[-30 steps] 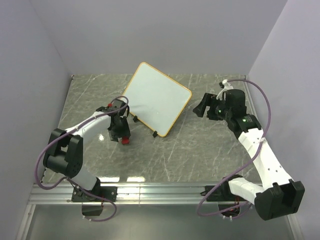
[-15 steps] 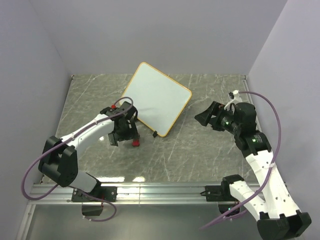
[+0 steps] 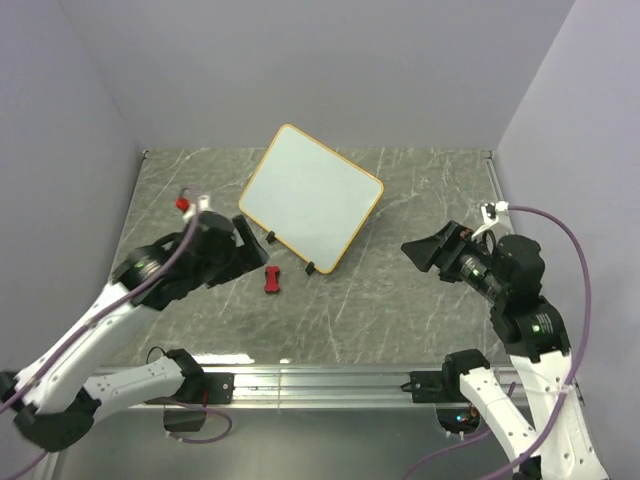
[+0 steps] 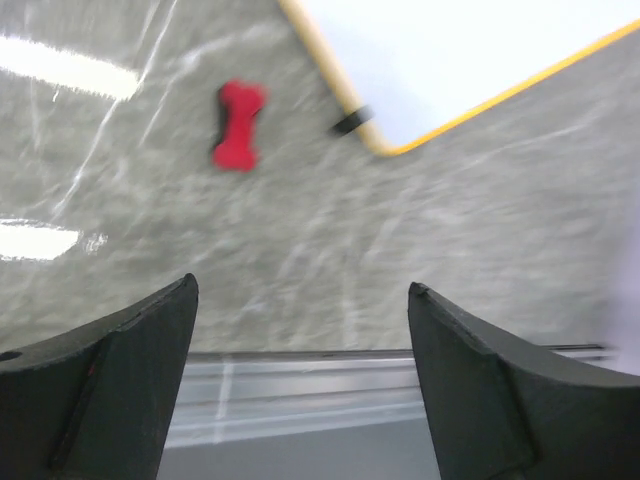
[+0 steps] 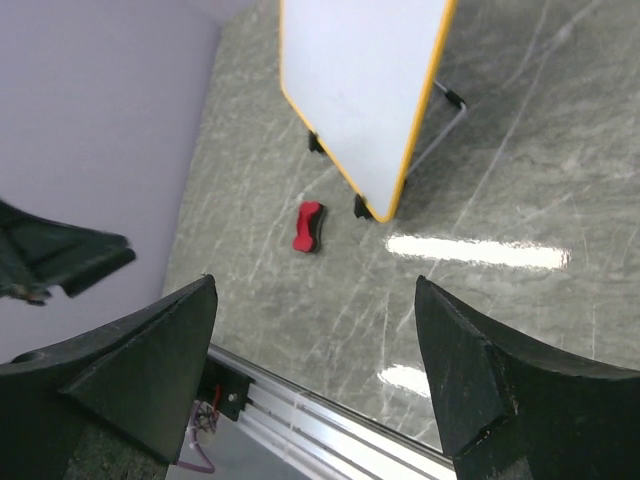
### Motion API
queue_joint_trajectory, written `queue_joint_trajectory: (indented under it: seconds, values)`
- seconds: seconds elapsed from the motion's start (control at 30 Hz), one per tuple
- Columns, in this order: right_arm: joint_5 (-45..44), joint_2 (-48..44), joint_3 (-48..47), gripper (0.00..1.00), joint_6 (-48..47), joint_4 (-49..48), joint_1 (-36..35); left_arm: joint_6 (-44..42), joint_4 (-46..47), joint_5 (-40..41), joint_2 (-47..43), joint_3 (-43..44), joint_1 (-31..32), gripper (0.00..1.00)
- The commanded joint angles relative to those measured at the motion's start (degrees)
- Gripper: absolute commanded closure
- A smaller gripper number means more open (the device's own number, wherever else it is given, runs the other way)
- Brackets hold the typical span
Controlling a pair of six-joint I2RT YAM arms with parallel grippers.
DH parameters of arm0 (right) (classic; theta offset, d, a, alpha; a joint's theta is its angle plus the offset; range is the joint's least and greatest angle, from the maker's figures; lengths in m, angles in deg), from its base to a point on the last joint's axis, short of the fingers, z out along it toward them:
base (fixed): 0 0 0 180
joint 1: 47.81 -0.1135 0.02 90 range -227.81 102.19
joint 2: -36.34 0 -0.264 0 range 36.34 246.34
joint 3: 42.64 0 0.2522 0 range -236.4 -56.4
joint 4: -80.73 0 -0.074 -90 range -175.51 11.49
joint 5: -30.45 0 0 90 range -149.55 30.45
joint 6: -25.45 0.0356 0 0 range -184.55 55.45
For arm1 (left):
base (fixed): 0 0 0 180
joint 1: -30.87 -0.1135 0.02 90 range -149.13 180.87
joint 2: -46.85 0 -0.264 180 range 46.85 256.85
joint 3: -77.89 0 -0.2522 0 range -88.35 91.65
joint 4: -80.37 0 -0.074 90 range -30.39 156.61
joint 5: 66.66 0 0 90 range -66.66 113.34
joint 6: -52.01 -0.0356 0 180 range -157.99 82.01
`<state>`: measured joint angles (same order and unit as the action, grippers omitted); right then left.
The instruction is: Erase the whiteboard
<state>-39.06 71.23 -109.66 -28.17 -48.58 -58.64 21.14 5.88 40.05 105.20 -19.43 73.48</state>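
Observation:
The whiteboard [image 3: 312, 198], white with a yellow-orange rim, stands tilted on two black feet at the back middle of the table. Its face looks blank. It also shows in the left wrist view [image 4: 470, 50] and the right wrist view [image 5: 360, 90]. A small red-and-black eraser [image 3: 271, 280] lies loose on the table in front of the board's near edge, and shows in both wrist views [image 4: 238, 138] [image 5: 308, 227]. My left gripper [image 3: 245, 250] is open and empty, raised to the left of the eraser. My right gripper [image 3: 425, 250] is open and empty, to the right of the board.
A grey marble tabletop [image 3: 400, 310] carries everything. A metal rail [image 3: 320, 380] runs along its near edge. Lilac walls close in the left, back and right sides. Purple cables loop off both arms.
My left gripper has let go of the eraser, which now lies on the table, and the arm has pulled back to the left and up. My right arm has drawn back toward the near right.

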Motion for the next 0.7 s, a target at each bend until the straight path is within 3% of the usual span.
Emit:
queue_joint_trajectory:
  seconds: [0.0, 0.3, 0.67]
  values:
    - [-1.2, -1.8, -4.3, 0.13, -0.4, 1.6, 0.0, -2.1, 0.1, 3.6, -4.4, 5.1, 0.1, 0.08]
    - [-0.6, -6.0, -1.9, 0.13, 1.1, 5.5, 0.1, -9.5, -7.6, 4.1, -0.1, 15.0, 0.0, 0.11]
    - [0.0, -4.4, -6.8, 0.13, 6.3, 9.7, 0.1, -15.4, -5.5, 1.6, -6.5, 10.7, 0.0, 0.11]
